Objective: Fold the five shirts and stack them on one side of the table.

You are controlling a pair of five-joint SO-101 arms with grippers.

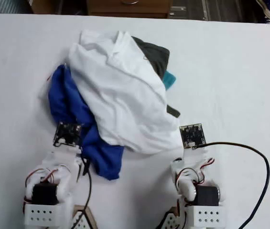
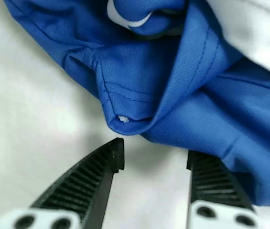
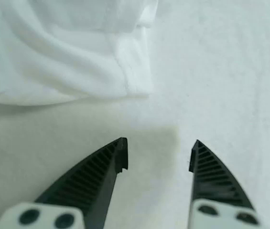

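Shirts lie unfolded in one heap mid-bench (image 1: pixel 230 71); white shirt (image 1: pixel 120 95) on top, draped over blue shirt (image 1: pixel 77 119); dark shirt (image 1: pixel 154 55) and teal shirt (image 1: pixel 169 79) poke out on the far side; nothing stacked yet. Left hand (image 2: pixel 155 150) is spread apart and empty, with the blue hem just ahead of its tips, likely lined up to pinch; right hand (image 3: pixel 159 142) is also spread and empty, near the white shirt's corner, probably for a matching grab.
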